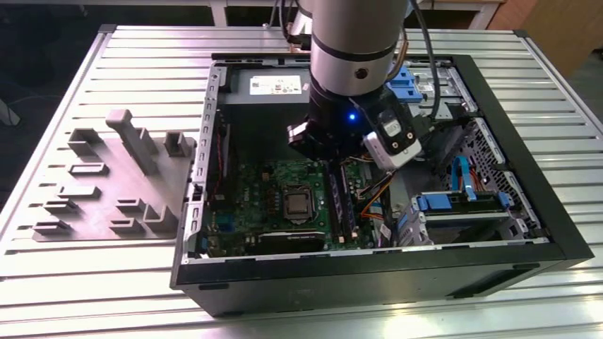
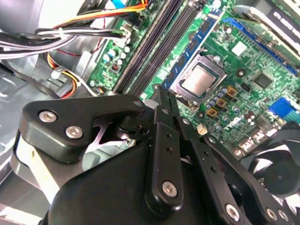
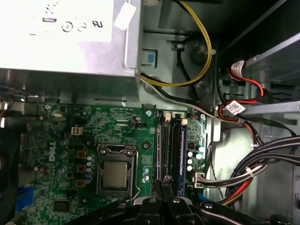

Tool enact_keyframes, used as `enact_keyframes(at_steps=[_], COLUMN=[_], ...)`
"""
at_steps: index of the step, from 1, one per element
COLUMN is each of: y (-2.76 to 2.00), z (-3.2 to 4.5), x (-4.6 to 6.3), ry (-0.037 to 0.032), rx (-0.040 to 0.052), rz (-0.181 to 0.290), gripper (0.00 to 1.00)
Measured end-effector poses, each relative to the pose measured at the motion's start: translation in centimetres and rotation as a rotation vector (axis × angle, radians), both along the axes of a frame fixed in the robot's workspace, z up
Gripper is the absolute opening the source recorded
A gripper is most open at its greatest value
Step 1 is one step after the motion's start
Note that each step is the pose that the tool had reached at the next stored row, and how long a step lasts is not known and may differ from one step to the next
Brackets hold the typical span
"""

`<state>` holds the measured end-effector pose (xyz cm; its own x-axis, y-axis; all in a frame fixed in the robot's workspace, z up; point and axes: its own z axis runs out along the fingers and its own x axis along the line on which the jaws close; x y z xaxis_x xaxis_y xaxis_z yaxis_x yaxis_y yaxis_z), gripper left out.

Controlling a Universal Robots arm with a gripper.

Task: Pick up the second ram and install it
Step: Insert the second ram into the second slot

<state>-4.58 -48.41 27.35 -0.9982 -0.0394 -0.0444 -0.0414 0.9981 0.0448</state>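
Note:
My gripper (image 2: 161,91) is shut, its black fingers pressed together with nothing showing between them. It hangs low inside the open computer case (image 1: 527,233), over one end of the long black sockets (image 3: 165,140) on the green motherboard (image 3: 61,136). In both wrist views a dark blue-green strip (image 3: 183,140) (image 2: 197,47) stands seated in the sockets beside the gripper (image 3: 164,180). I cannot tell whether that strip is the second ram. In the exterior view the arm's wrist (image 1: 354,92) hides the fingers.
The grey power-supply box (image 3: 65,33) lies past the sockets' far end. The processor socket (image 3: 115,174) is on one side of the sockets and cable bundles (image 3: 262,168) on the other. Grey holder blocks (image 1: 113,183) stand on the table at the exterior view's left.

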Motion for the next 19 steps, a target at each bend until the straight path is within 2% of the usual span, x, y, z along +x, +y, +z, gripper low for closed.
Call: enact_keyframes(at_steps=[3,6,19], y=[-0.13,-0.17,-0.22], z=[-0.23,-0.52,-2.63], x=[0.4,0.6,0.8], ry=[-0.0001,-0.0001,0.0], rx=[0.0004,0.0048,0.0096], rz=[-0.001,-0.005,-0.022], gripper=[0.11,0.11,0.11])
